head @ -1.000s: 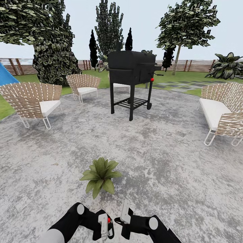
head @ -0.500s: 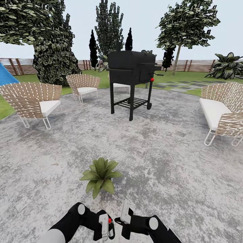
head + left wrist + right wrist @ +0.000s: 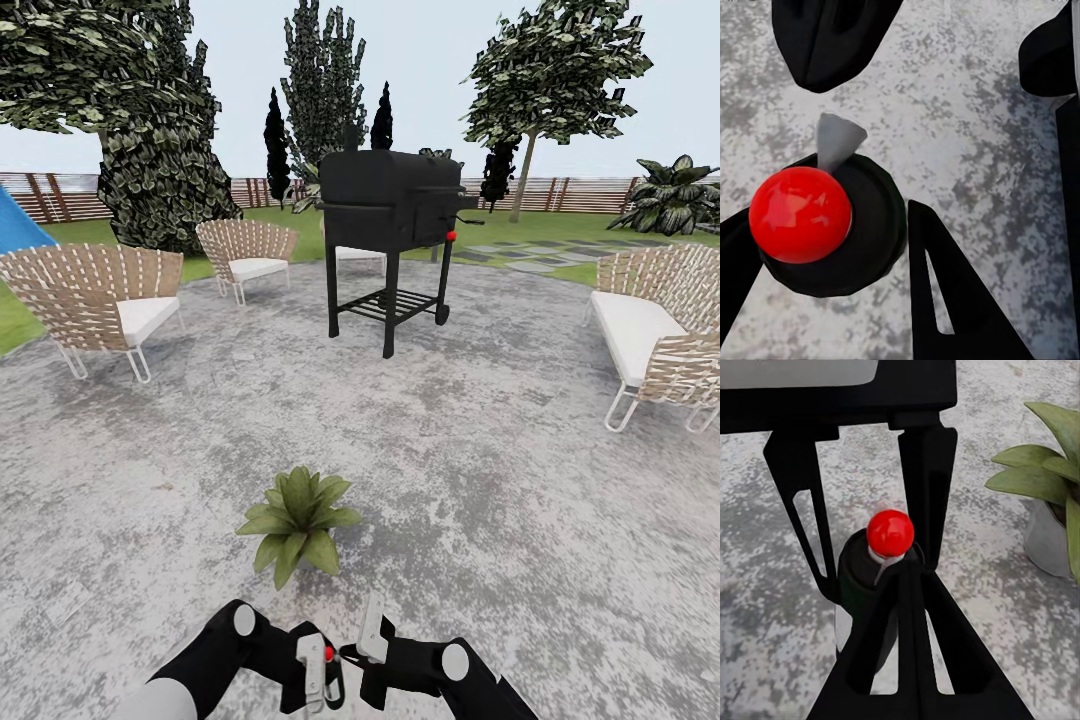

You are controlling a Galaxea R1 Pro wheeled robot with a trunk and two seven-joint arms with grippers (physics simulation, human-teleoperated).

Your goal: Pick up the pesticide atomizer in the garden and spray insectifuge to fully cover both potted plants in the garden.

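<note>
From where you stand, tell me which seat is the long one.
The white-cushioned woven bench at the right edge of the patio. The two woven chairs on the left are single seats.

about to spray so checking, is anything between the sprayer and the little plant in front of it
Nothing visible stands between them. The sprayer, held in the left gripper, is low in front of the robot, and the potted plant sits just beyond it on the patio, with bare stone between. The grill and chairs stand well behind.
</note>
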